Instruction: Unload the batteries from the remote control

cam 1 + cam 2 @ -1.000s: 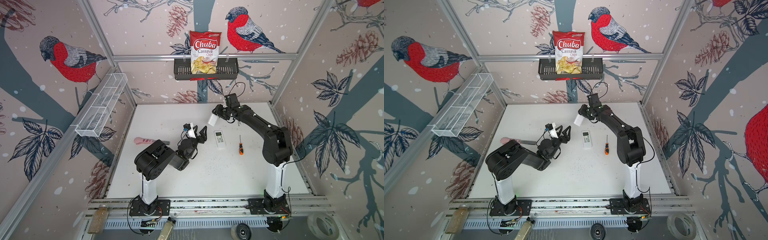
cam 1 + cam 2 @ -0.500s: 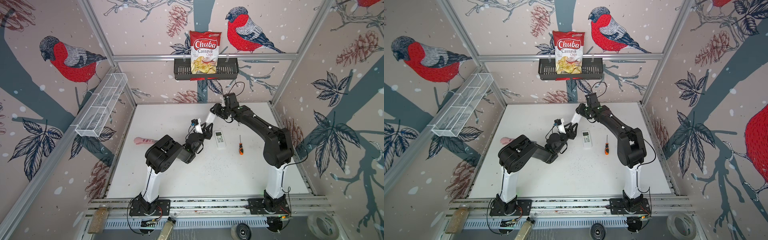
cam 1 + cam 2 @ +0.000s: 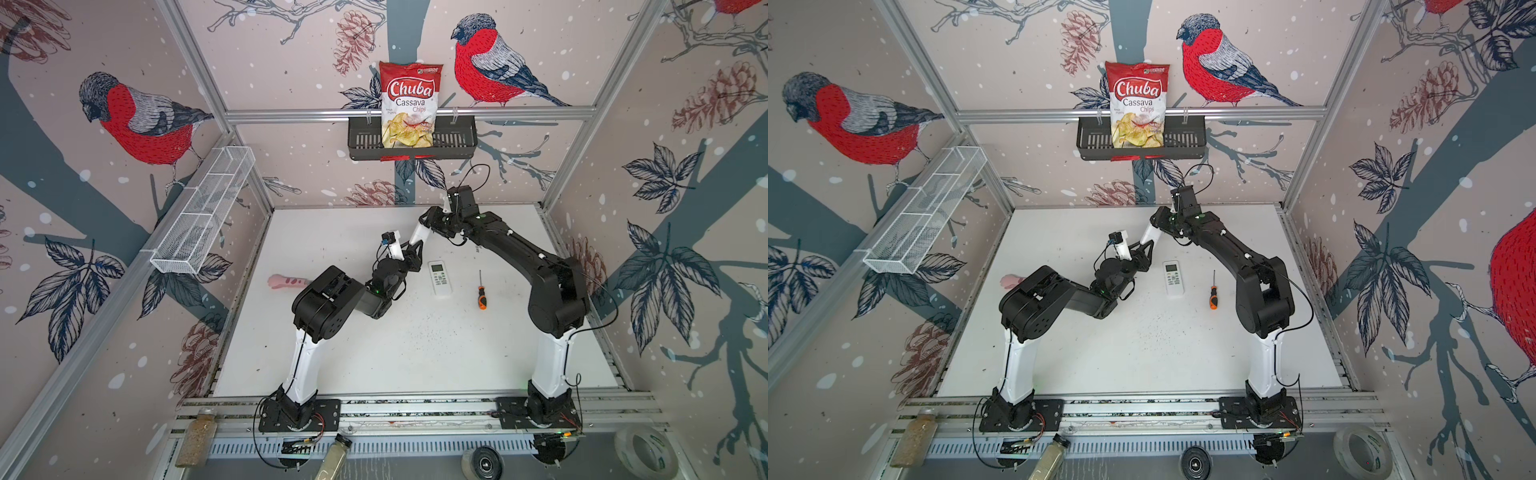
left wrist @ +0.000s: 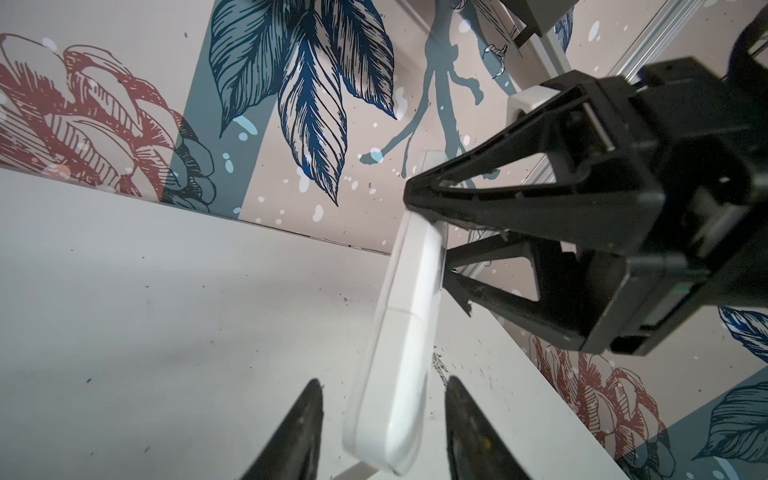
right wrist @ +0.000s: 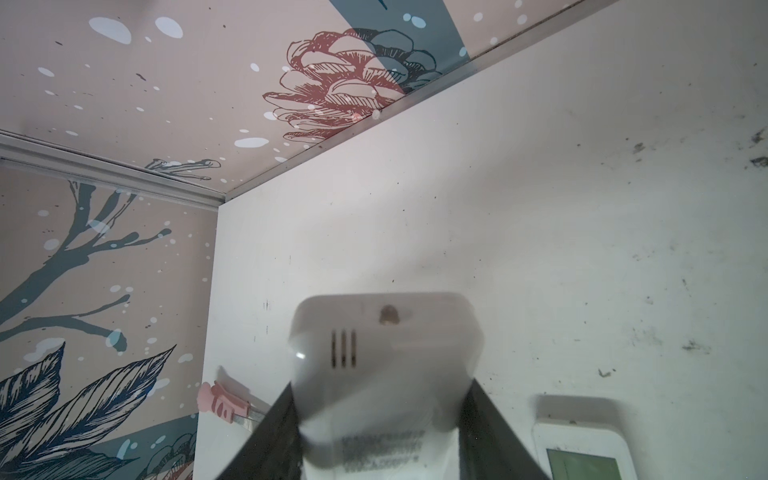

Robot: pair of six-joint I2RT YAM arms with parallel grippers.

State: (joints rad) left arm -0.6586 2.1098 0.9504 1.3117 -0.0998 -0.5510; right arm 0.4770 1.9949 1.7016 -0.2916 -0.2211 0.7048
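Nearest on the white, speckled desk (image 3: 374, 353) lie an orange-and-black screwdriver (image 3: 481, 296) and, to its left, a white second remote (image 3: 440, 278), screen up. Just beyond, our left pincer (image 4: 383, 381) stands released. Its black tips sit either side of the lower end of a smooth white plastic remote (image 4: 409, 332) held in the air, with gaps showing. Our right pincer (image 4: 428, 239) is clenched across that remote's upper part. The batteries are hidden from us. On the far wall a bag (image 3: 409, 104) reads "Chuba Cassava Chips".

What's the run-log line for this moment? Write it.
right gripper: shut on raised remote | left gripper: open, straddling its lower end | batteries: none visible | second remote, screwdriver: on table
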